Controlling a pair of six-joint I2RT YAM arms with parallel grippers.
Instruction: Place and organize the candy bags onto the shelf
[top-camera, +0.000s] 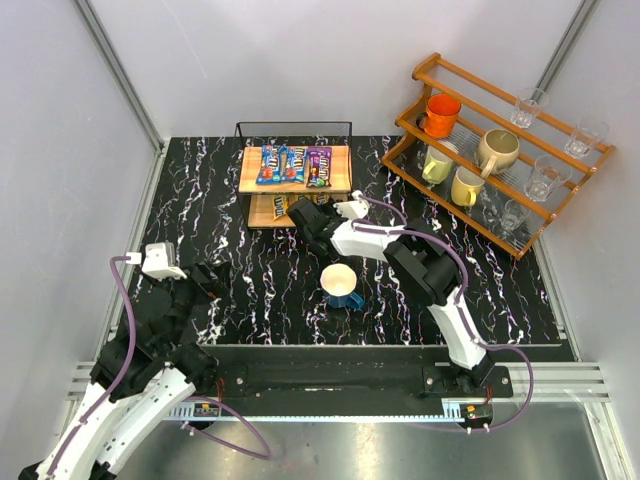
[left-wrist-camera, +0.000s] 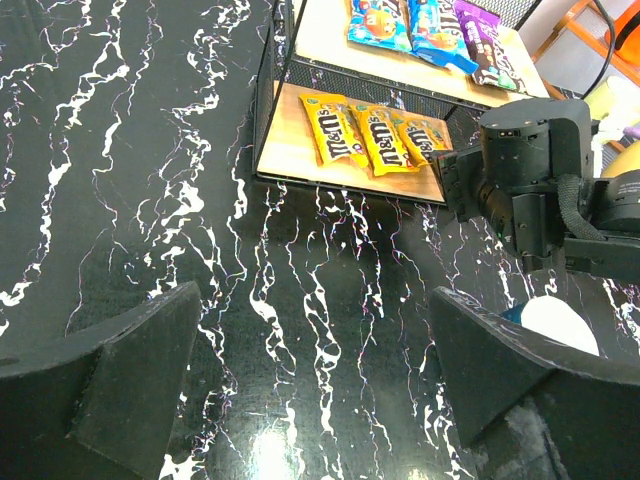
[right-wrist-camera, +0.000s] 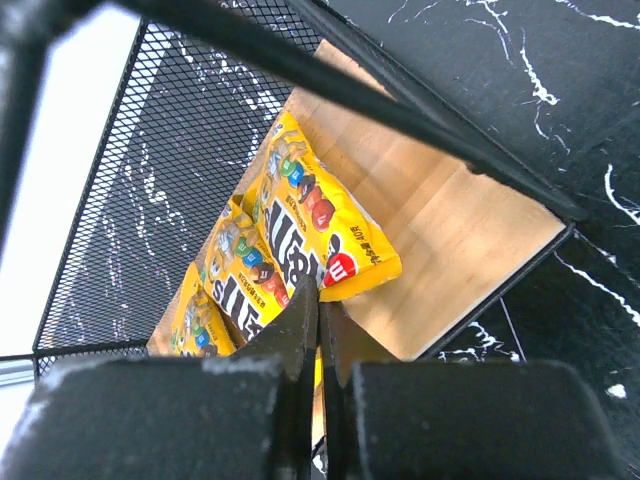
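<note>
The small wooden shelf (top-camera: 248, 170) stands at the back centre. Two blue candy bags (top-camera: 271, 164) and a purple one (top-camera: 319, 165) lie side by side on its top board. Three yellow bags (left-wrist-camera: 334, 131) lie in a row on the lower board (left-wrist-camera: 290, 140). My right gripper (right-wrist-camera: 318, 300) reaches into the lower tier (top-camera: 305, 212), its jaws pressed together on the near edge of the rightmost yellow bag (right-wrist-camera: 310, 215). My left gripper (left-wrist-camera: 315, 330) is open and empty, well above the table at the front left (top-camera: 215, 278).
A blue mug (top-camera: 341, 286) stands on the table just below the right arm's forearm. A reddish slatted rack (top-camera: 500, 150) with mugs and glasses stands at the back right. The shelf's black wire frame (right-wrist-camera: 330, 70) crosses close above my right gripper.
</note>
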